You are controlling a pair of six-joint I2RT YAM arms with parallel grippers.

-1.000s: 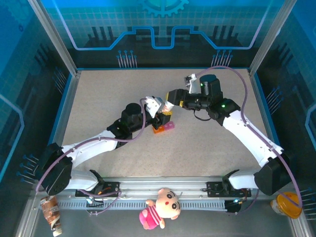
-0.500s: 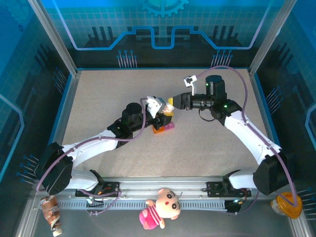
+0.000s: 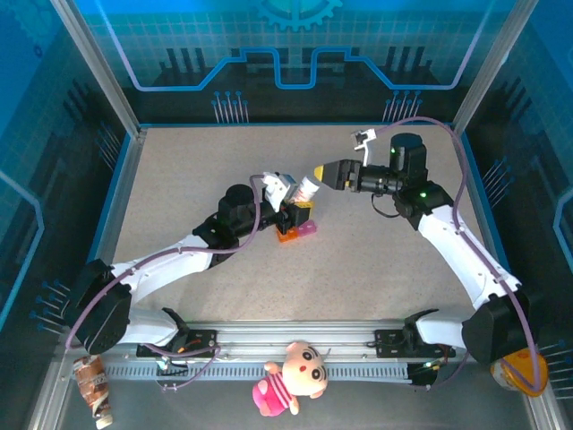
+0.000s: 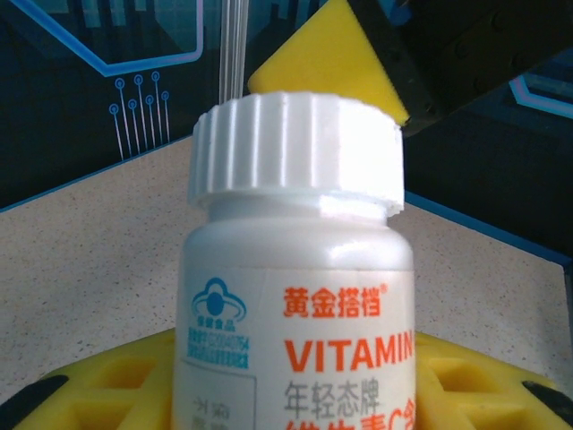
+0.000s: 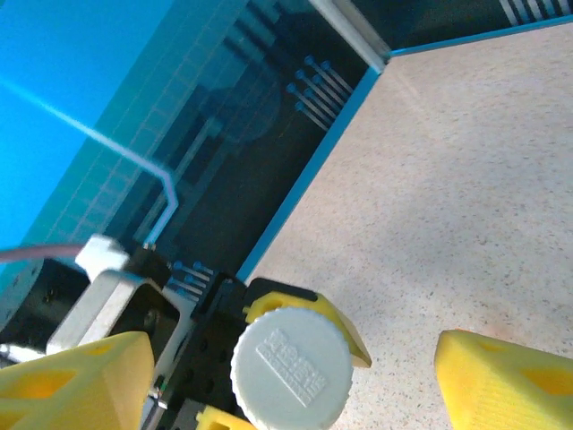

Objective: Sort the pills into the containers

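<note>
A white vitamin bottle with a ribbed white cap is held by its body in my left gripper, whose yellow fingers are shut on it. The cap is on, so what is inside is hidden. My right gripper is open and faces the cap head-on, with one yellow finger on each side and clear of it. The containers, an orange part joined to a pink one, lie on the table just below the bottle.
A plush doll lies on the front rail between the arm bases. An orange-lidded jar sits at the front right corner and a wrapped item at the front left. Blue walls enclose the speckled table.
My right arm has drawn back to the right and its gripper now sits slightly off the cap. The left arm still holds the bottle over the same spot.
</note>
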